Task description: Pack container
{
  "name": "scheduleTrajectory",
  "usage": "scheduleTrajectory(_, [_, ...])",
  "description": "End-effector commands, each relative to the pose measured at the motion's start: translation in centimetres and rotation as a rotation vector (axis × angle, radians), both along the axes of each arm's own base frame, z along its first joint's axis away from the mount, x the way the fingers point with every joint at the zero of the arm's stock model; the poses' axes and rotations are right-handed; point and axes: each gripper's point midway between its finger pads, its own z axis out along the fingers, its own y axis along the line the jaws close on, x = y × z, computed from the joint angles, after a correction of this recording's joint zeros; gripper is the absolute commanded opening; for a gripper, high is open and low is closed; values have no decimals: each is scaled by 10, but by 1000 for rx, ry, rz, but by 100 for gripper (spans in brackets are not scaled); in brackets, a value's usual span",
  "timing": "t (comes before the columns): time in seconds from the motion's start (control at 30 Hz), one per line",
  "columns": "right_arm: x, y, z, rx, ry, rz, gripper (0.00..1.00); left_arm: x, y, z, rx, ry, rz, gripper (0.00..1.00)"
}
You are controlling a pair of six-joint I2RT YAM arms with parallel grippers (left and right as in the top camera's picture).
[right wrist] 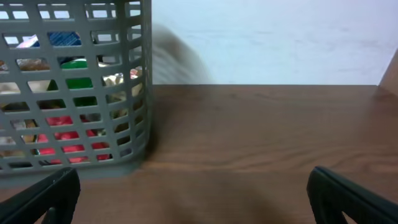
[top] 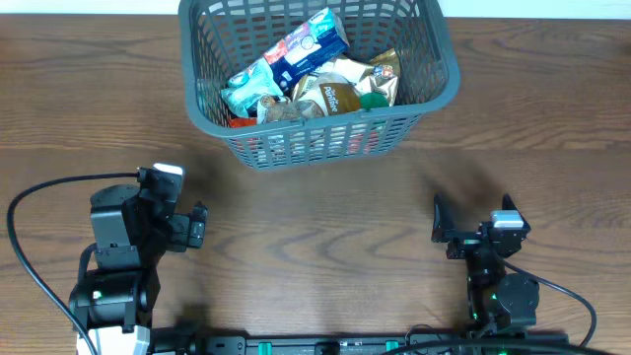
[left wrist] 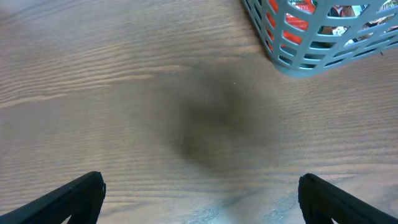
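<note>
The dark grey lattice container stands at the back middle of the table and holds several snack packets, blue-white, brown and red. Its corner shows in the left wrist view, and its side shows in the right wrist view. My left gripper is open and empty over bare table at the front left. My right gripper is open and empty at the front right, and faces the container.
The wooden table stretches between the two arms. A black cable loops at the left of the left arm. A pale wall stands behind the table's far edge.
</note>
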Motion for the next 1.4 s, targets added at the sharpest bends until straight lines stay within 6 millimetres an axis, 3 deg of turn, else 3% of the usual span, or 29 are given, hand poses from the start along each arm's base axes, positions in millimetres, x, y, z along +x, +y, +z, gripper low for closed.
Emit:
scheduleTrajectory(0.0, [-1, 8, -2, -26, 4, 43, 99, 0, 0, 0, 8, 1, -4, 98])
scheduleTrajectory(1.17, [-1, 9, -1, -15, 3, 53, 99, 0, 0, 0, 8, -1, -4, 99])
scheduleTrajectory(1.37, [-1, 9, -2, -15, 3, 53, 99, -15, -4, 18, -15, -78, 9, 99])
